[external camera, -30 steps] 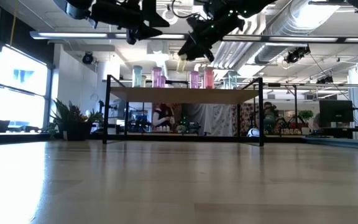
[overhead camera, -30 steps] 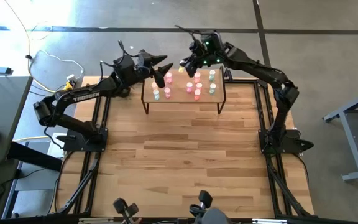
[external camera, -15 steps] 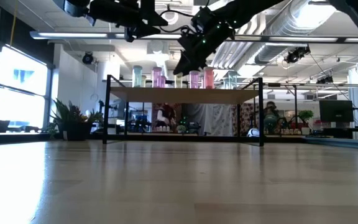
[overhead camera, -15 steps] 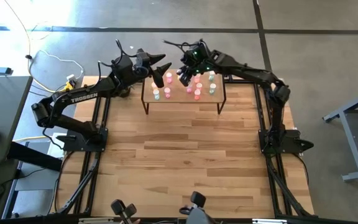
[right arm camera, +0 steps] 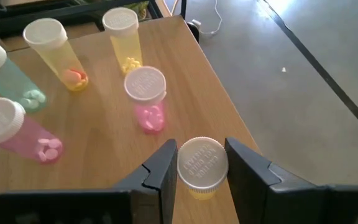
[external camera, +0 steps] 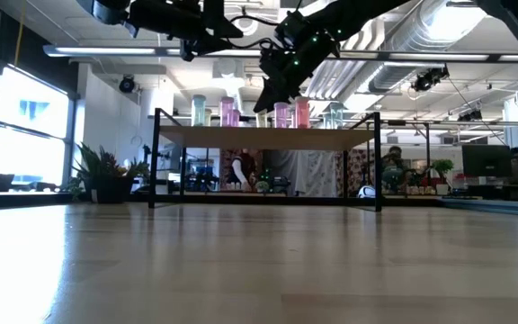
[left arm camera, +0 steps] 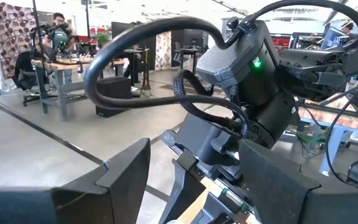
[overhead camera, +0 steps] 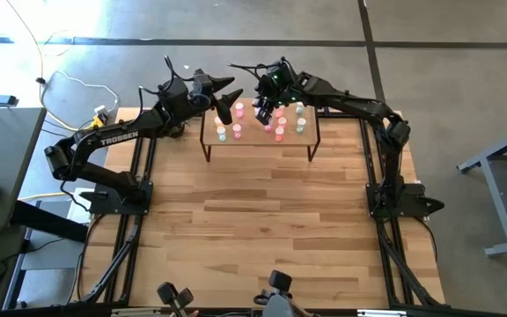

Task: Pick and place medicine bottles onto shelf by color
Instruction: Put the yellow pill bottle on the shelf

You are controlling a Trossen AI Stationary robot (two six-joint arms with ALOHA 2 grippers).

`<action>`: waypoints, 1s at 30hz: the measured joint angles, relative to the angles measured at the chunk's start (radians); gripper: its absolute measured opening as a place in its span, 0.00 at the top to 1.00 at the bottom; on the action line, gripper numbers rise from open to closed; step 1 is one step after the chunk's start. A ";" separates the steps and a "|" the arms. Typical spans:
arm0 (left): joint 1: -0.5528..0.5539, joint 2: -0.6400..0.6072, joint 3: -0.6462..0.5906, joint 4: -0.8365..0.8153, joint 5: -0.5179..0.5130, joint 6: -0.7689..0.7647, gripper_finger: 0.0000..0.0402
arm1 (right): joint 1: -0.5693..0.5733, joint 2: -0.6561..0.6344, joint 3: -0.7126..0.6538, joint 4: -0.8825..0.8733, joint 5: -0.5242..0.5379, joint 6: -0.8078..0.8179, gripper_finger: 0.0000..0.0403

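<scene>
Having lowered the right arm over the shelf (overhead camera: 311, 141), now hovering: right gripper (right arm camera: 201, 165) pinching a yellow bottle (right arm camera: 202, 168) above its top; left gripper (overhead camera: 228, 99) waiting wide open, holding nothing.

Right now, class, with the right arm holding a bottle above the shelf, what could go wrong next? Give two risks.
1. The right gripper clamps a yellow bottle near the shelf edge; released there, it might tip off.
2. A pink bottle and other bottles stand close by; lowering the jaws could knock them over.
3. The left gripper hovers close by at the shelf's other end, so the arms might collide.
</scene>
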 joint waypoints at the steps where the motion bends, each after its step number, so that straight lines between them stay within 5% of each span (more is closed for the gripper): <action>1: 0.000 0.000 0.000 0.000 0.000 0.000 0.41 | 0.000 0.000 0.000 -0.005 0.000 0.000 0.74; 22: 0.000 0.001 0.000 0.000 0.000 0.000 0.41 | 0.000 0.000 0.000 -0.041 -0.010 0.000 0.74; 30: 0.000 0.001 0.000 0.000 0.000 0.000 0.42 | 0.000 0.000 0.000 -0.041 0.019 0.011 0.61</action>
